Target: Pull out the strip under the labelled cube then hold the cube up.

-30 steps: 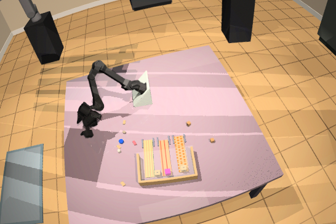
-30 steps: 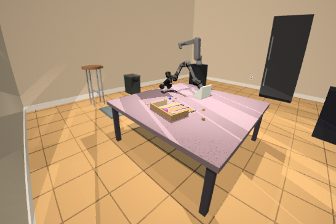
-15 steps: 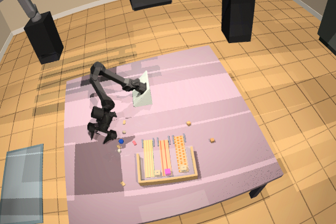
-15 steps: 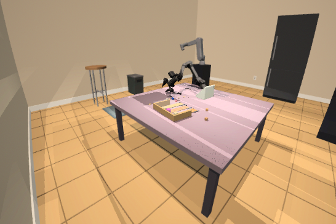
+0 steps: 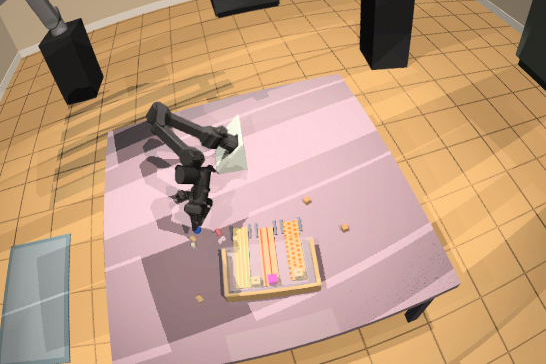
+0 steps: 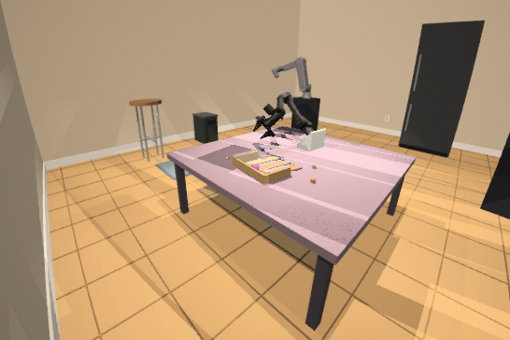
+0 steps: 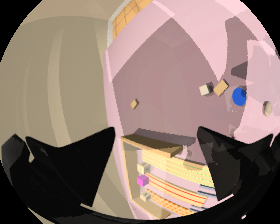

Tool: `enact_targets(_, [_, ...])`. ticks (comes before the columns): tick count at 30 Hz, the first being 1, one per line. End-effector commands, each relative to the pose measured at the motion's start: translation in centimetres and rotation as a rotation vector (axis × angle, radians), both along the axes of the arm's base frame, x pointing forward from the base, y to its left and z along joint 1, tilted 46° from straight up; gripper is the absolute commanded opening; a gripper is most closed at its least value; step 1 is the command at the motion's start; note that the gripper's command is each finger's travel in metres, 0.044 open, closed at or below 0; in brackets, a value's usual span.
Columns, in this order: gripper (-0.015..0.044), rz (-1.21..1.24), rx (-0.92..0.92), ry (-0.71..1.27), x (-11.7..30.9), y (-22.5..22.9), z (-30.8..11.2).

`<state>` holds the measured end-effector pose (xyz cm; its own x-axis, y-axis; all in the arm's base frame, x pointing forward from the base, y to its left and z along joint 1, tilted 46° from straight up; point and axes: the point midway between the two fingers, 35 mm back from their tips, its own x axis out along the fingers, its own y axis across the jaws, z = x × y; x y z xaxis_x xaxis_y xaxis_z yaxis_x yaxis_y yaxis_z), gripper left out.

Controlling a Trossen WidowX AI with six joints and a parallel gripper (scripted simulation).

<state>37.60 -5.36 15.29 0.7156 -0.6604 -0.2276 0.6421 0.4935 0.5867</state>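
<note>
Three strips lie side by side, partly in a shallow wooden box: a yellow striped strip point(image 5: 242, 254) point(image 7: 176, 165), a red-striped strip point(image 5: 267, 254) point(image 7: 176, 189) and an orange-dotted strip point(image 5: 293, 249) point(image 7: 166, 205). A pale cube point(image 5: 256, 281) point(image 7: 143, 168) is at the yellow strip's inner end. A magenta cube point(image 5: 272, 279) point(image 7: 143, 180) sits on the red-striped strip. Another pale cube point(image 5: 299, 273) point(image 7: 145, 197) sits on the dotted strip. The label is too small to read. My gripper point(image 5: 185, 213) point(image 6: 261, 132) point(image 7: 158, 132) is open and empty, above the table, away from the box.
The wooden box point(image 5: 272, 295) point(image 6: 252, 173) has raised walls around the strips' inner ends. A blue ball point(image 7: 239, 96) and several small blocks lie near the gripper. Two orange cubes point(image 5: 307, 200) point(image 5: 345, 228) lie beyond the box. A pale wedge-shaped stand point(image 5: 232, 164) point(image 6: 318, 140) is by the arm's base.
</note>
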Motion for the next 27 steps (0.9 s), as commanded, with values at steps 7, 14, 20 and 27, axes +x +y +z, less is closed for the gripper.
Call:
enact_targets(7, [0.0400, 0.538, -0.662, 0.656, -3.1, 11.8, -6.9])
enact_targets(14, [0.0400, 0.850, -1.137, 0.927, -6.8, 17.2, -10.1])
enact_targets(20, [0.0400, 0.887, -1.203, 0.956, -7.4, 17.8, -10.5])
enact_targets(27, [0.0400, 0.887, -1.203, 0.956, -7.4, 17.8, -10.5])
